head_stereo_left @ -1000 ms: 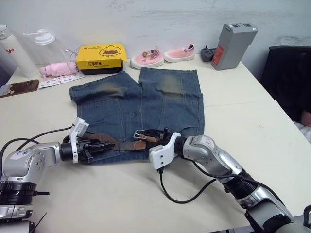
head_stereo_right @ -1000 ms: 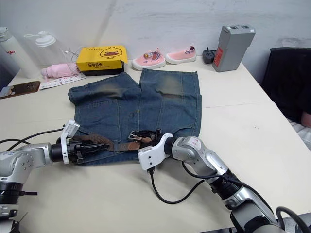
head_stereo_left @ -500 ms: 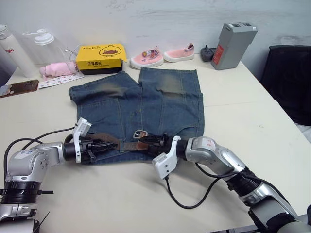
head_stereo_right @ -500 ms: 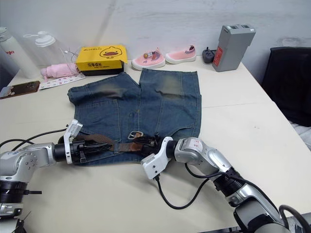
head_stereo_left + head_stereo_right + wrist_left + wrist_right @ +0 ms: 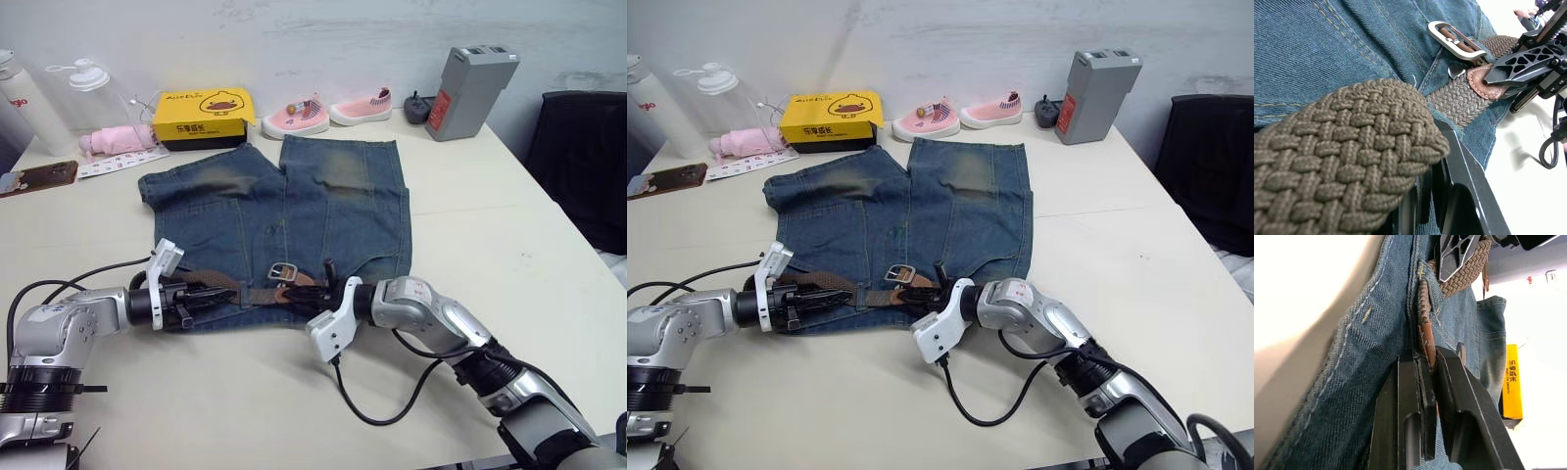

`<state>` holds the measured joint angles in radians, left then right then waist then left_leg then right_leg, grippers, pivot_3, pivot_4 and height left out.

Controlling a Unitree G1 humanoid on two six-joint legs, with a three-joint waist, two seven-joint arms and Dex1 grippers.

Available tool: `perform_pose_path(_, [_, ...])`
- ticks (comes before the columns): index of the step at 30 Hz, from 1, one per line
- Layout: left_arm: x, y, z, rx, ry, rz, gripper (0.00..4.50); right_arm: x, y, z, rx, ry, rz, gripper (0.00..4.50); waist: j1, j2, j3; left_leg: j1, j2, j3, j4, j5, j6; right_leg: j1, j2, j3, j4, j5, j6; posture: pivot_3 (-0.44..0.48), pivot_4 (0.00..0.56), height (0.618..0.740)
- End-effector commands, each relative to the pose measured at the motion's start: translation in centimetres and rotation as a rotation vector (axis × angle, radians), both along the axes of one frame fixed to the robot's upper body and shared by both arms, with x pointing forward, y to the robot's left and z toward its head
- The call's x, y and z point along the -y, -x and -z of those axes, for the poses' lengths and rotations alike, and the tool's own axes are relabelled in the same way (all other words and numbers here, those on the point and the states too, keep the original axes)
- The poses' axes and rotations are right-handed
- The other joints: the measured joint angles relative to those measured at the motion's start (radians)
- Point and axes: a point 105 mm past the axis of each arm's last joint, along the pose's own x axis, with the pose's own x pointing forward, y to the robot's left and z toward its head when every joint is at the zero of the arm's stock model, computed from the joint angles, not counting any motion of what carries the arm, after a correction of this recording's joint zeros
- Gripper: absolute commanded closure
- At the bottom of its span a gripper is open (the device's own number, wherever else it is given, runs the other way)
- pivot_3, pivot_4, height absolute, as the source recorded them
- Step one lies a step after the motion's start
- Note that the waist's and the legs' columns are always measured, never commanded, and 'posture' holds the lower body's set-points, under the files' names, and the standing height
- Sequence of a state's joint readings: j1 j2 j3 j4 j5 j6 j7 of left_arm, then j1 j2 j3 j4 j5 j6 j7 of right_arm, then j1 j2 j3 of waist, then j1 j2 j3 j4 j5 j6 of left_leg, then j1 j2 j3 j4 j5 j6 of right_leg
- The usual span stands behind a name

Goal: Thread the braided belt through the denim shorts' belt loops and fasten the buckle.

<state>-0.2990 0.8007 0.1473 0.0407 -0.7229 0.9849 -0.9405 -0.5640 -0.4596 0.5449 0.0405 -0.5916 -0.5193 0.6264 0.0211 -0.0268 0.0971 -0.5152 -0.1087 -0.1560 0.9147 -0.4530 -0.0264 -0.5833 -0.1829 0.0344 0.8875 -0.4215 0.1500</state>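
Note:
The denim shorts (image 5: 294, 196) lie flat on the table with the waistband toward me. The braided belt (image 5: 257, 292) runs along that waistband, and its silver buckle (image 5: 282, 270) rests on the denim near the middle. My left gripper (image 5: 220, 294) lies at the waistband's left part, shut on the braided belt (image 5: 1352, 137). My right gripper (image 5: 1426, 357) is shut on the belt's brown leather tip (image 5: 1426, 339), just below the buckle (image 5: 1456, 40). The two grippers point at each other, a short gap apart. I can make out a belt loop over the belt between the grippers.
Behind the shorts stand a yellow box (image 5: 204, 116), pink shoes (image 5: 323, 110), a grey device (image 5: 475, 93) and bottles (image 5: 29, 103). A phone (image 5: 44, 176) lies far left. A black chair (image 5: 588, 157) is at the right. A black cable (image 5: 382, 406) loops on the table near my right arm.
My right gripper shifted slightly beside the buckle and closed its jaws. The left gripper crept a little to the right along the belt.

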Motion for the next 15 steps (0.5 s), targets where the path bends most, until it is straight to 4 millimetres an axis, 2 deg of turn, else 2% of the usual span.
perform_pose_path(1, [0.1,0.4,-2.2,0.065,0.070,0.009,3.36,0.0,0.5,-0.4,-0.013,-0.028,-0.008,4.50,0.000,0.000,0.000,0.000,0.000,0.000,0.000,0.000,0.000,0.000,0.000,0.000,0.000,0.000,0.000,0.000,0.150,0.636])
perform_pose_path(7, [0.2,3.0,-2.6,0.093,0.044,0.015,0.94,0.6,0.4,-0.5,-0.018,-0.035,0.022,4.50,-0.003,0.000,0.000,0.000,0.000,0.000,0.000,0.000,0.000,0.000,-0.001,0.001,0.000,0.000,0.000,0.000,0.150,0.636])
perform_pose_path(10, [0.1,4.0,-2.5,0.117,0.034,-0.040,0.94,0.9,0.2,-0.6,-0.017,-0.041,0.038,4.50,0.000,0.000,0.000,0.000,0.001,0.000,0.001,0.000,0.000,0.000,-0.001,0.001,0.000,0.000,0.000,0.000,0.150,0.636])
perform_pose_path(15, [-0.4,3.7,-1.3,0.170,-0.043,-0.209,0.94,1.3,0.1,-0.9,-0.013,-0.054,0.054,4.50,0.007,0.001,0.001,-0.001,0.000,0.000,0.003,0.000,0.001,0.001,-0.001,0.001,0.000,0.000,0.000,0.000,0.150,0.636])
